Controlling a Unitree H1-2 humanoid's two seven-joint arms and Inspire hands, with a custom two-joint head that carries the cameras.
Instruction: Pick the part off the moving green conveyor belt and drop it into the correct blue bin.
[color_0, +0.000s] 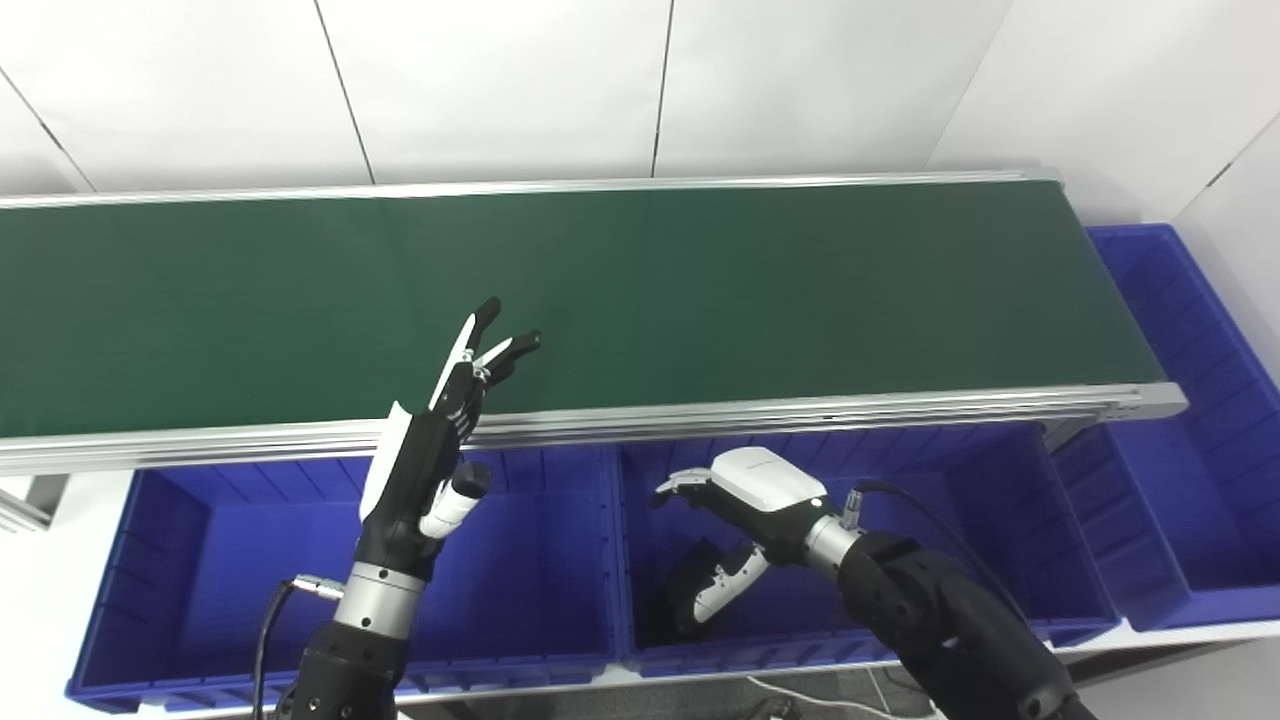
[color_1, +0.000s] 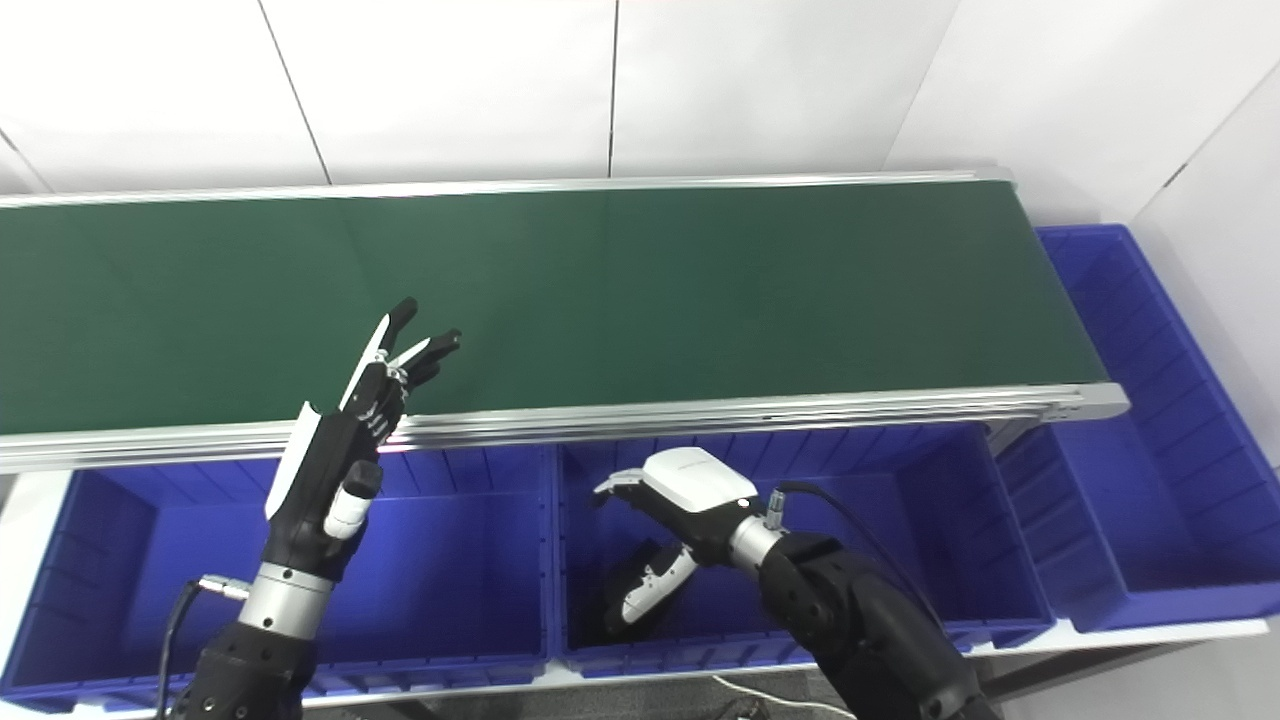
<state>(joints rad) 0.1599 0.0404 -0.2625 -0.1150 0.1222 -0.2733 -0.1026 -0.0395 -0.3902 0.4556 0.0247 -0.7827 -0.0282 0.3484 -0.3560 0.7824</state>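
On my feed the left blue bin (color_0: 200, 560) sits below the near rail of the green conveyor belt (color_0: 700, 290), toward its left end. My left hand (color_0: 430, 460) is raised over that bin's right half, palm edge up, with its fingers (color_0: 480, 345) spread wide and reaching past the near rail over the belt's near edge; it holds nothing.

The belt surface is bare green from its left end to its right end. I cannot see a part on it.

Just right of the left bin, the middle blue bin (color_0: 950, 500) lies under the belt's near rail. My right hand (color_0: 745, 520) is lowered inside it, near its left wall, white back facing up and fingers curled downward. A dark shape (color_0: 690, 585) sits beneath them on the bin floor by the near left corner; I cannot tell whether it is the part or shadow, nor whether the hand grips it.

A third blue bin (color_0: 1190, 420) stands past the belt's right end.
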